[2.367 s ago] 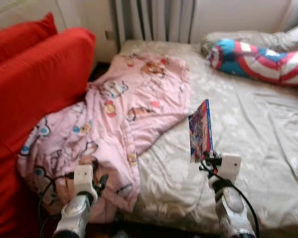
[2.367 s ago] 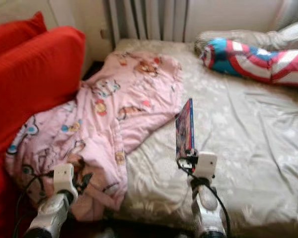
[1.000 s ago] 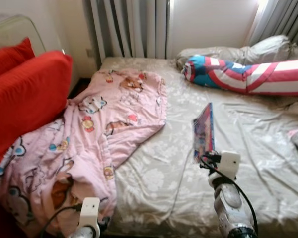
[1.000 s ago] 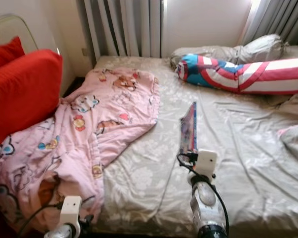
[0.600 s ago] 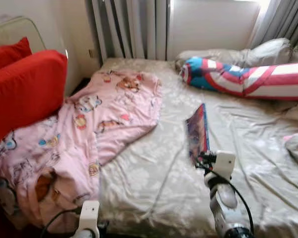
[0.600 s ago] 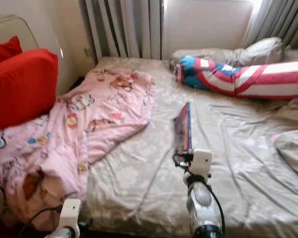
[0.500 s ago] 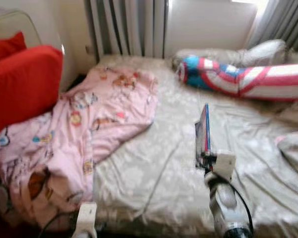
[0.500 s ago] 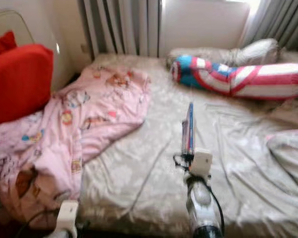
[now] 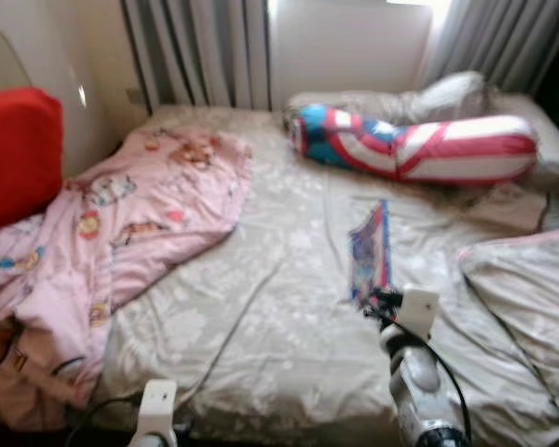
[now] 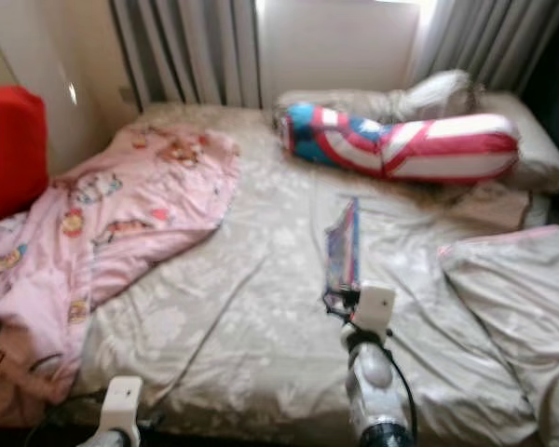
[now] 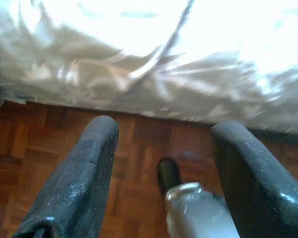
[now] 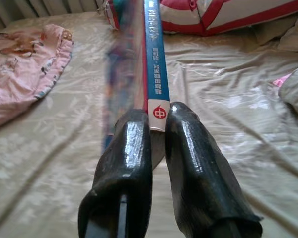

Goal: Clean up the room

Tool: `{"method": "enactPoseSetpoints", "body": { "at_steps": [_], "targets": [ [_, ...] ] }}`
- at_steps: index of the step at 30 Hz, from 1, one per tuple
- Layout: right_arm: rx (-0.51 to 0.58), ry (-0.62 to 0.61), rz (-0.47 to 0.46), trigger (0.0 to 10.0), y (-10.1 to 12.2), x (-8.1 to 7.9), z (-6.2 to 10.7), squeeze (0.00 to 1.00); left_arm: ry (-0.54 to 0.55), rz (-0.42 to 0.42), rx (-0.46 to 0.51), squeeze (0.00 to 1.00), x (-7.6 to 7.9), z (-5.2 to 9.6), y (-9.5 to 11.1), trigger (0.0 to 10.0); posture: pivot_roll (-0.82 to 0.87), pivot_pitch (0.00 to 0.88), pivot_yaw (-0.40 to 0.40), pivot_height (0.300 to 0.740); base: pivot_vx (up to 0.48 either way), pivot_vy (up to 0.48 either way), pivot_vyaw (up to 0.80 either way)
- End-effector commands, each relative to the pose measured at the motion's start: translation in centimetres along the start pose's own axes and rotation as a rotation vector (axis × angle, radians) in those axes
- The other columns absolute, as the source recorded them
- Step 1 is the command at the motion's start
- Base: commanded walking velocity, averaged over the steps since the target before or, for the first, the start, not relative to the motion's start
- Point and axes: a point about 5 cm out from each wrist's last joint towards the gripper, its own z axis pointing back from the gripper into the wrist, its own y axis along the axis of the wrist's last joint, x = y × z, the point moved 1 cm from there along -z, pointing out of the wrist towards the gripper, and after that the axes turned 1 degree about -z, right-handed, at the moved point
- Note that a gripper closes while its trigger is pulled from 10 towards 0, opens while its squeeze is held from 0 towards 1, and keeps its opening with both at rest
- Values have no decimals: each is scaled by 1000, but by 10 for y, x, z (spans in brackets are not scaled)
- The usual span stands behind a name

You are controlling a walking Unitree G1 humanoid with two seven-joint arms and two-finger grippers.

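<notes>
Book (image 12: 154, 59) is pinched by its spine end in right end effector (image 12: 158, 124), held on edge over the bed (image 9: 261, 307), so pickup looks done but it isn't put away yet. Left end effector (image 11: 161, 163) hangs low w/ fingers spread, nothing in it, above wood floor (image 11: 35, 148). Farther back, pink blanket (image 9: 121, 214) lies crumpled and striped bolster (image 9: 419, 144) sits by the pillows; both prob. need tidying.

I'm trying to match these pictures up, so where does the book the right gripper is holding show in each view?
Left eye: book, centre-right, over the bed.
Right eye: centre.
Left wrist: not there.
Right wrist: spine between the right gripper fingers.
Shared landmark: striped bolster pillow.
</notes>
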Motion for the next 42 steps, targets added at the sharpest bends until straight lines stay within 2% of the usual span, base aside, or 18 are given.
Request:
{"method": "enactPoseSetpoints", "body": {
  "at_steps": [1, 5, 18, 25, 29, 42],
  "targets": [
    [54, 2, 3, 10000, 12, -1, -5, 0, -16, -9, -34, 0, 5, 2, -12, 10000, -46, 10, -5, 740, 0, -386, 0],
    [53, 2, 3, 10000, 12, -1, -5, 0, -16, -9, -35, 0, 5, 2, -12, 10000, -47, 10, -5, 740, 0, -385, 0],
    [38, -4, 3, 10000, 8, 1, -4, 0, -31, 13, -27, 0, 7, 2, -11, 10000, -47, 8, -3, 740, 0, 0, 0],
    [22, -6, 3, 10000, 6, 1, -4, 0, -25, 18, -42, 0, -2, 4, -16, 10000, -46, 10, -3, 740, 0, 0, 0],
    [-2, 9, 7, 10000, 3, -2, -4, 0, -24, 9, -47, 0, -2, 4, -16, 10000, -47, 10, -3, 740, 0, 0, -369],
    [13, 30, 12, 10000, 4, -5, -3, 0, -30, -1, -51, 0, 2, 5, -20, 10000, -49, 13, -8, 740, 256, 0, -46]
  ]
}}
